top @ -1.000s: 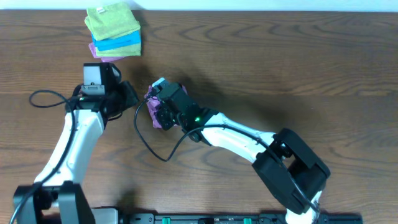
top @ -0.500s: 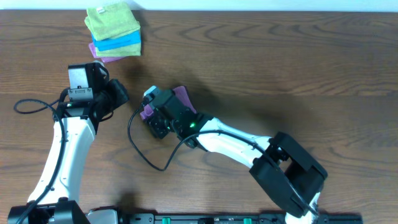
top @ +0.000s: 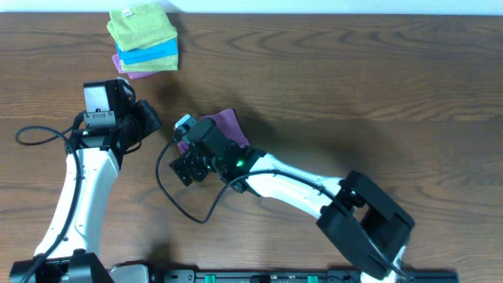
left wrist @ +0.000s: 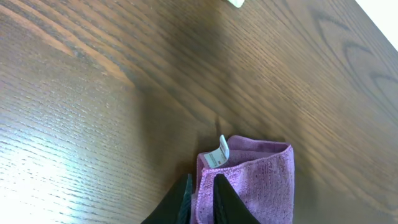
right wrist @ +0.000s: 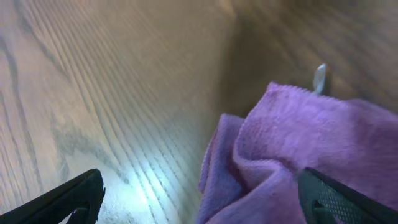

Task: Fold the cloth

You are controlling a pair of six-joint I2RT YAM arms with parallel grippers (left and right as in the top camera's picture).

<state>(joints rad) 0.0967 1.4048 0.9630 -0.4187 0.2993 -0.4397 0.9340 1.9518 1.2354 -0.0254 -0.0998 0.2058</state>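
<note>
The purple cloth (top: 226, 123) lies bunched on the wooden table, its white tag (left wrist: 219, 154) at the far left corner. In the left wrist view the cloth (left wrist: 258, 180) lies just beyond the fingertips. My left gripper (top: 151, 119) hangs to the cloth's left and apart from it, its jaws nearly together and holding nothing. My right gripper (top: 191, 153) stands wide open over the cloth's lower-left edge and hides part of it. In the right wrist view the cloth (right wrist: 298, 137) rises in soft folds between the spread fingers (right wrist: 348, 202), and neither finger grips it.
A stack of folded green, blue and purple cloths (top: 143, 39) sits at the table's far left. A black cable (top: 177, 200) loops under the right arm, and another cable (top: 35, 134) trails left of the left arm.
My right gripper has opened wide, let go of the cloth and slid down-left. The left gripper drew back to the left, away from the cloth.
</note>
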